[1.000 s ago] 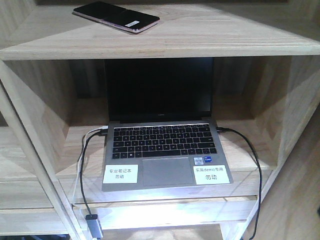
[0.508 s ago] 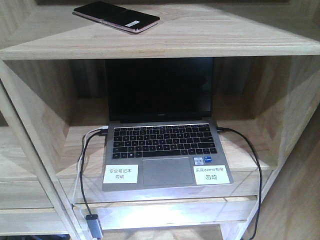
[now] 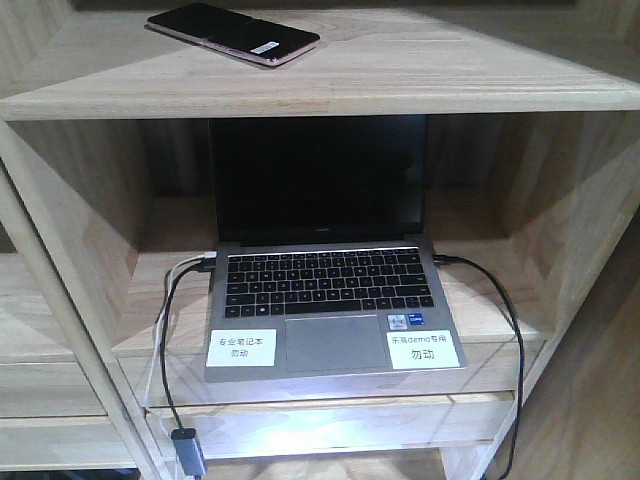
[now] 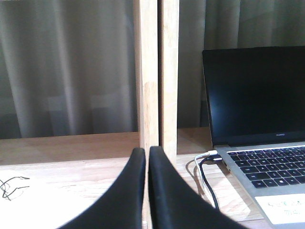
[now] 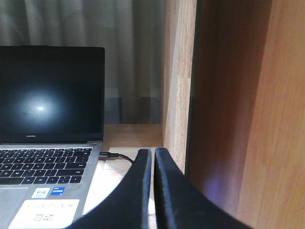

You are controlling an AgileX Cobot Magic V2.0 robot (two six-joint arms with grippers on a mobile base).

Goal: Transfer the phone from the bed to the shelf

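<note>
The black phone (image 3: 232, 33), pink-edged with a white sticker, lies flat on the top board of the pale wooden shelf (image 3: 400, 80), at its left part. No gripper touches it. My left gripper (image 4: 147, 155) is shut with nothing between its black fingers, low in front of a shelf upright (image 4: 157, 71). In the right wrist view my right gripper (image 5: 153, 155) is also shut and empty, beside the shelf's right wall (image 5: 178, 81). Neither gripper shows in the front view. The bed is out of view.
An open grey laptop (image 3: 330, 300) with a dark screen fills the compartment under the phone, with cables (image 3: 165, 340) at its left and a black cable (image 3: 500, 310) at its right. The laptop (image 4: 257, 119) also shows in both wrist views. Grey curtains (image 4: 66, 67) hang behind.
</note>
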